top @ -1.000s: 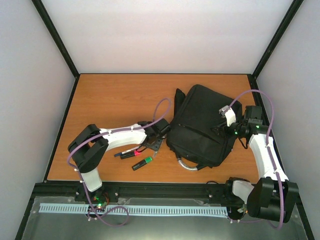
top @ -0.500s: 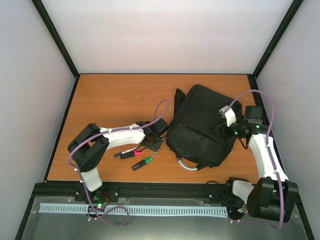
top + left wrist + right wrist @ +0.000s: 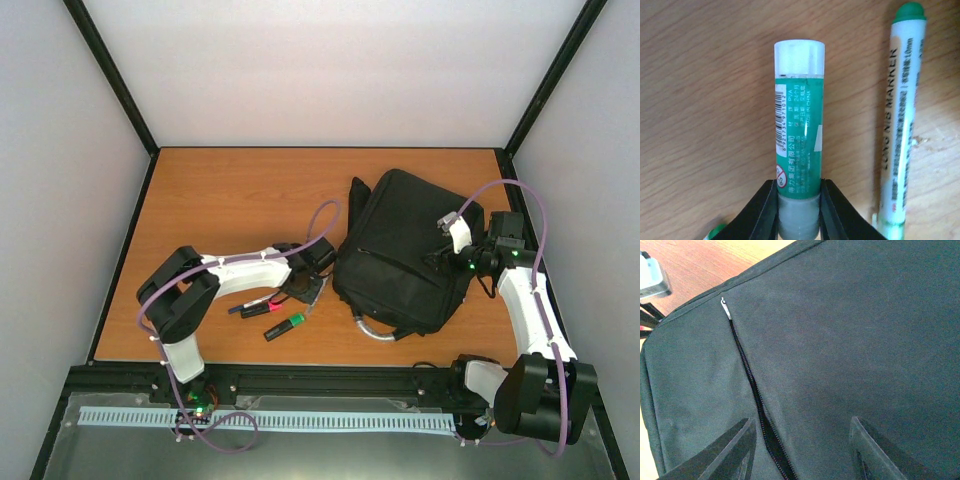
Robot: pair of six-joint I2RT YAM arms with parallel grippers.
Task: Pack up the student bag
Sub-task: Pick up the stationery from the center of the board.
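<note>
The student bag (image 3: 405, 250) lies flat, black, at the table's right centre; its fabric (image 3: 850, 330) fills the right wrist view, crossed by a zip (image 3: 747, 375). My right gripper (image 3: 446, 256) hovers over the bag, and in the right wrist view this gripper (image 3: 801, 422) stands open, the zip just inside its left finger. My left gripper (image 3: 305, 290) is down on the table left of the bag. In the left wrist view that gripper (image 3: 799, 210) is shut on the grey base of a green glue stick (image 3: 799, 130) with a white cap, lying on the wood.
A green-capped white marker (image 3: 900, 125) lies just right of the glue stick. A green marker (image 3: 285, 325) and a pink marker (image 3: 262, 305) lie under the left forearm. The bag's grey handle (image 3: 372, 330) loops toward the near edge. Walls enclose the table.
My left gripper's jaws have closed in onto the glue stick. The right arm has not moved.
</note>
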